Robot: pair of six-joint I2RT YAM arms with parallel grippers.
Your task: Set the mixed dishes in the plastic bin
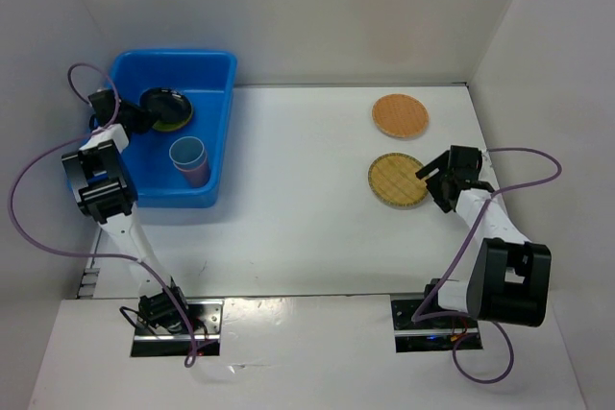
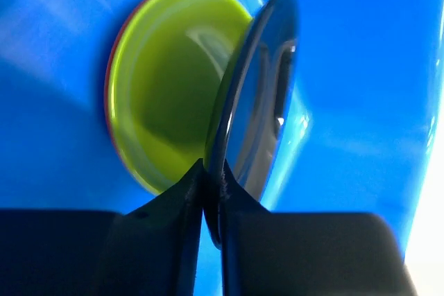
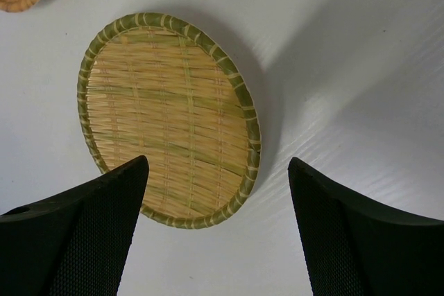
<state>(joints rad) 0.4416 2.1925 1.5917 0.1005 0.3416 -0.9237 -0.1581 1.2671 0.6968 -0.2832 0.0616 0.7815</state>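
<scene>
The blue plastic bin (image 1: 219, 132) stands at the far left. Inside it, my left gripper (image 2: 214, 164) is shut on the rim of the black plate (image 2: 260, 88), which stands tilted on edge. Behind it lies the lime green plate (image 2: 166, 81), with an orange rim (image 2: 108, 95) showing under it. A blue cup (image 1: 187, 154) stands in the bin with pink (image 1: 198, 178) showing at its base. On the right, my right gripper (image 3: 216, 162) hangs open over the near edge of a green-rimmed bamboo disc (image 3: 166, 116). A second, orange-tan bamboo disc (image 1: 400, 115) lies beyond it.
White walls enclose the table on the left, back and right. The bin sits close to the left wall. A purple cable (image 1: 38, 170) loops off the left arm, and another (image 1: 524, 156) off the right arm.
</scene>
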